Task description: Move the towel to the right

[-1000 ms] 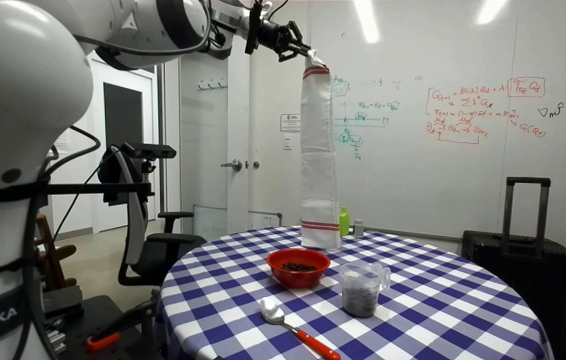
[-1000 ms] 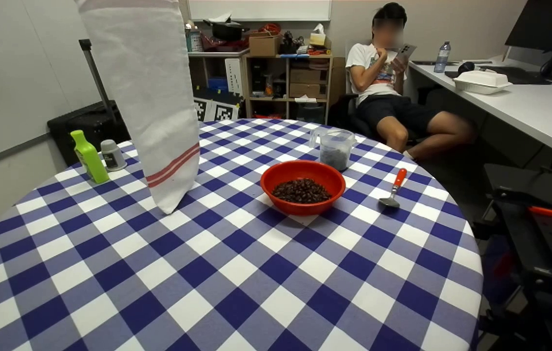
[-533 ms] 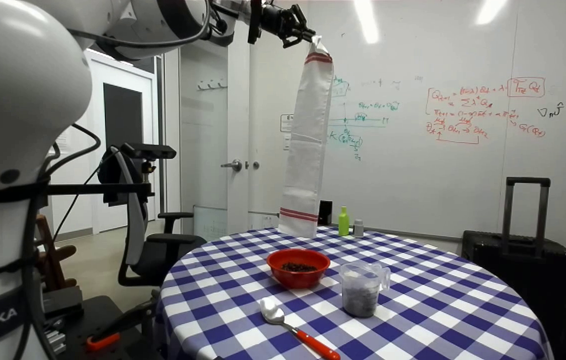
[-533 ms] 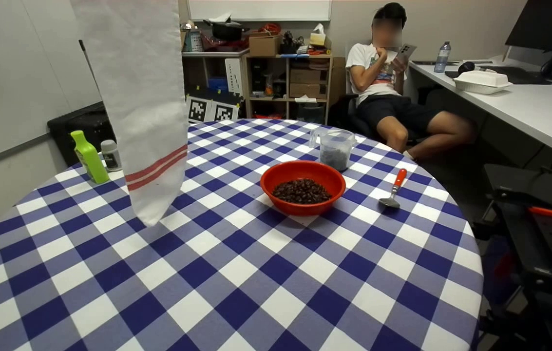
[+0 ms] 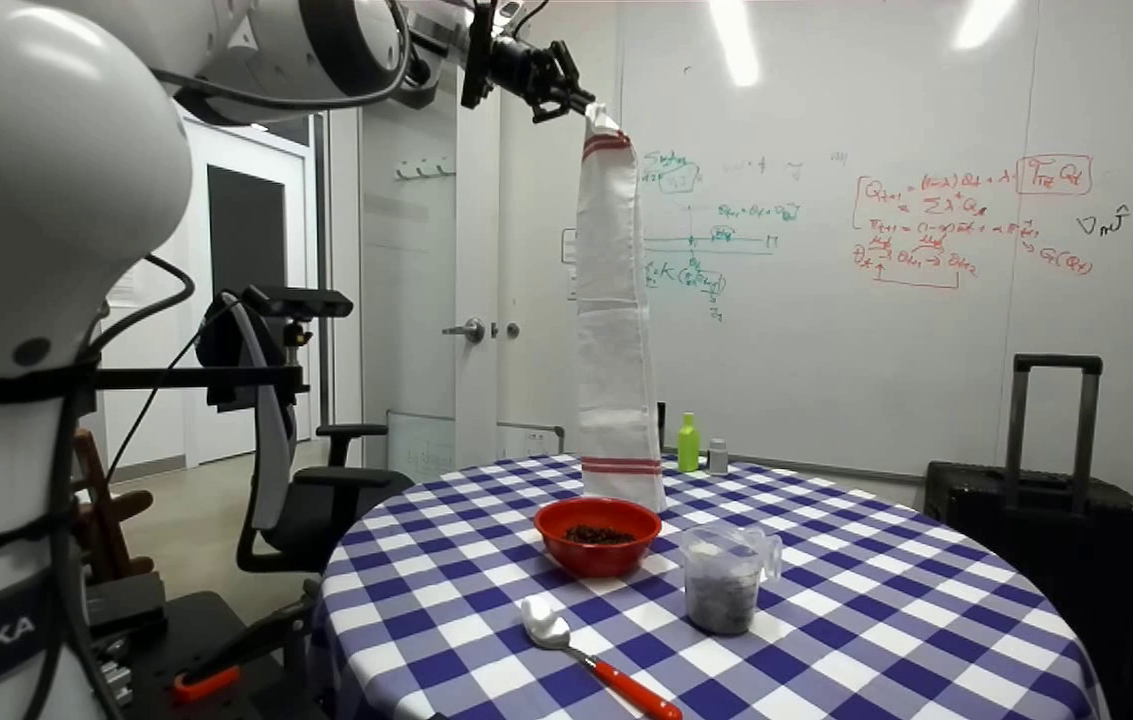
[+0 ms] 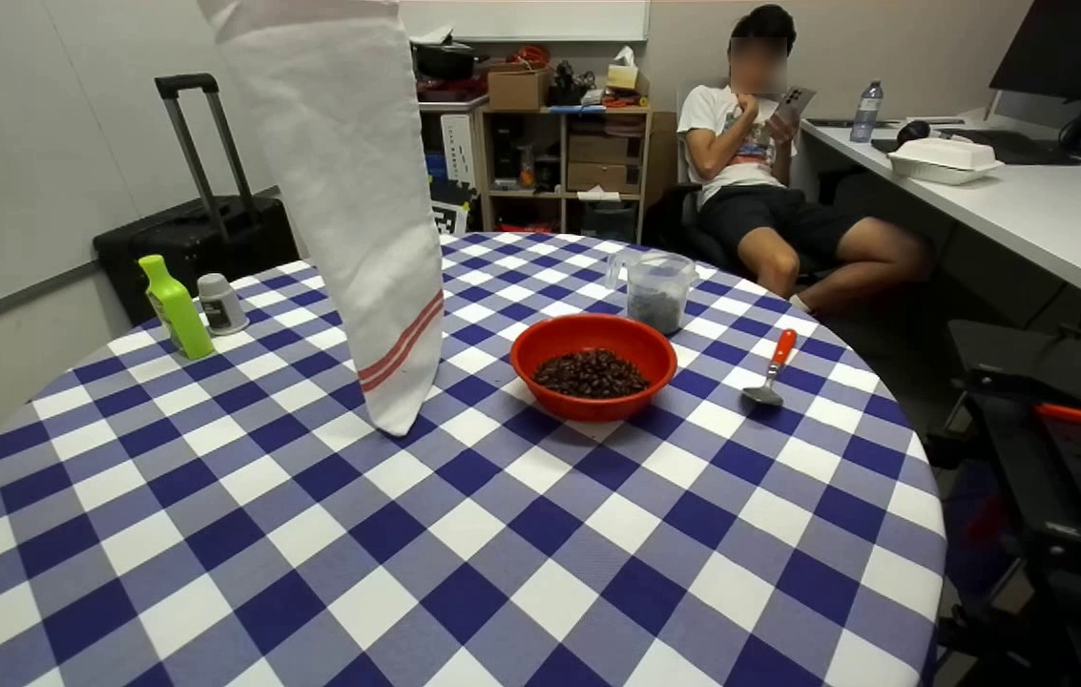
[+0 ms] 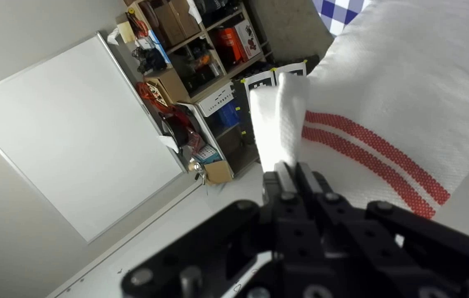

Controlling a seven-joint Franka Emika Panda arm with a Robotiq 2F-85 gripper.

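The towel (image 5: 611, 300), a long whitish cloth with red stripes near both ends, hangs down from my gripper (image 5: 586, 104). At its top corner, the fingers pinch it. In an exterior view the lower end of the towel (image 6: 395, 401) hangs left of the red bowl (image 6: 592, 367); whether its tip touches the checked cloth I cannot tell. The gripper is out of that view. In the wrist view, the gripper (image 7: 293, 170) has its fingertips closed together on bunched fabric, with the striped towel (image 7: 391, 91) spreading off to the right.
A clear measuring cup (image 5: 723, 585) and a spoon (image 5: 586, 650) lie near the bowl on the round table (image 6: 502, 572). A green bottle (image 6: 176, 305) and a small grey jar (image 6: 221, 303) stand near the table's edge. A seated person (image 6: 740, 143) is beyond the table.
My gripper rose, then came lower and back toward the arm's base, still holding the towel. The towel has swung; its lower end is now closer to the red bowl.
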